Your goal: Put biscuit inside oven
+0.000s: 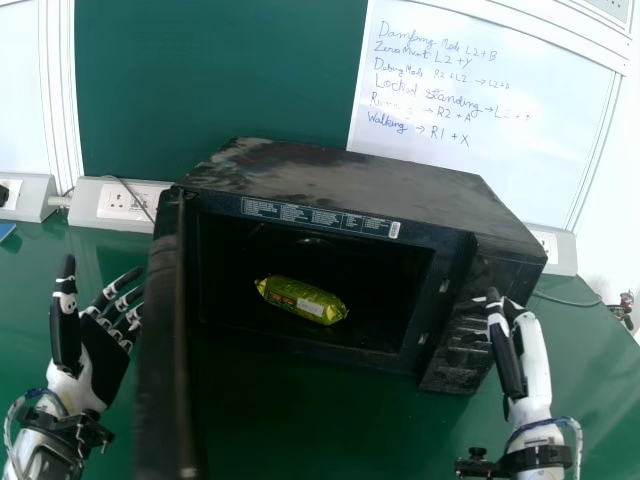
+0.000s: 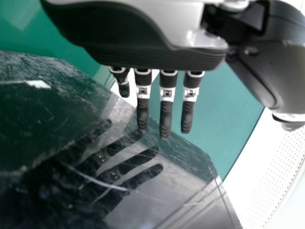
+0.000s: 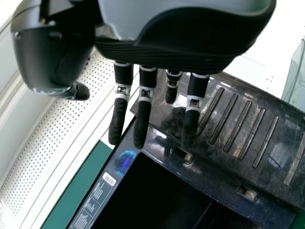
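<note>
The biscuit [image 1: 302, 300] is inside the oven [image 1: 350, 185], lying flat on its floor in a shiny yellow-green wrapper. It sits somewhat slantwise, its right end a little nearer to me than its left, with nothing gripping it.

The door [image 1: 160, 350] stands open on my left, swung out towards me. My left hand [image 1: 100, 365] is just outside it, wide open and empty, fingers straight and spread, thumb pointing up. From that wrist I see the fingers mirrored in the door's glossy dark face; I cannot tell whether they touch it.

My right hand [image 1: 531, 365] is at the oven's front right, beside the control panel [image 1: 465, 335]. It is empty too, the fingers loosely extended with a slight bend. From that wrist they show in front of the panel and the frame of the opening; whether they touch either, I cannot tell.

The oven stands on a green counter [image 1: 590, 350], a strip of printed labels above its opening. Behind it are a dark green board [image 1: 220, 80], a whiteboard [image 1: 450, 150] with handwriting, and wall sockets [image 1: 125, 203]. A thin cable [image 1: 565, 301] runs along the counter to the oven's right.
</note>
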### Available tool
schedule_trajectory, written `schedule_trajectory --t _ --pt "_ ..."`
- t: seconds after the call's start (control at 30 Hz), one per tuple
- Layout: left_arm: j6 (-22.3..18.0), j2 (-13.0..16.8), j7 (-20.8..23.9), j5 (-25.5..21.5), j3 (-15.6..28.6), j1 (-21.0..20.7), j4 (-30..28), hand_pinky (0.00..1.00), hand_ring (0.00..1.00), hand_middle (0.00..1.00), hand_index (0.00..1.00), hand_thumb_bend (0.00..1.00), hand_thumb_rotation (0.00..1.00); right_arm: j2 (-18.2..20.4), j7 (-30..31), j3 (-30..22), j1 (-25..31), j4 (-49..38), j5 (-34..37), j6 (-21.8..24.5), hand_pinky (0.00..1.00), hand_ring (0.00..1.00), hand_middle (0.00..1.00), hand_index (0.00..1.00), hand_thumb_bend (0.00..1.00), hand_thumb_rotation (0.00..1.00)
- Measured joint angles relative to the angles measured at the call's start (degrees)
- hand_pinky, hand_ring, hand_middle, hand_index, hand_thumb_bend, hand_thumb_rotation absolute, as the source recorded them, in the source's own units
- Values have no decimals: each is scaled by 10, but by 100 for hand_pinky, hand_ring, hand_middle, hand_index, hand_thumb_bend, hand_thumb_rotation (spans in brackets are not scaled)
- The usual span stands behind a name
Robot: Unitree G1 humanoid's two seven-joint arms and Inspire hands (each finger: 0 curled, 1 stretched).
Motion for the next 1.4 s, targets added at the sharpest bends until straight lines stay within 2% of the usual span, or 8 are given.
schedule_trajectory --t 0.13,0.33,0.9,1.23,1.4 --pt "0 -6 -5 -1 -5 1 -1 86 80 79 83 65 36 -3 -1 -4 0 0 4 6 42 50 56 49 52 14" --pt "1 -10 -11 -1 -16 2 -5 85 78 76 79 67 36 -6 -3 -6 0 0 5 12 47 53 56 49 52 14" --pt "1 -14 -26 4 -35 -3 -7 84 79 76 78 65 37 -12 -7 -16 0 0 11 12 48 54 57 49 52 14" --pt "3 -13 -31 21 -42 -33 4 82 77 74 76 65 37 -17 -10 -20 0 0 18 11 48 55 57 49 52 14" --pt "5 -11 -33 35 -47 -64 28 80 75 72 73 66 37 -21 -12 -21 0 -1 19 11 47 54 57 49 52 14"
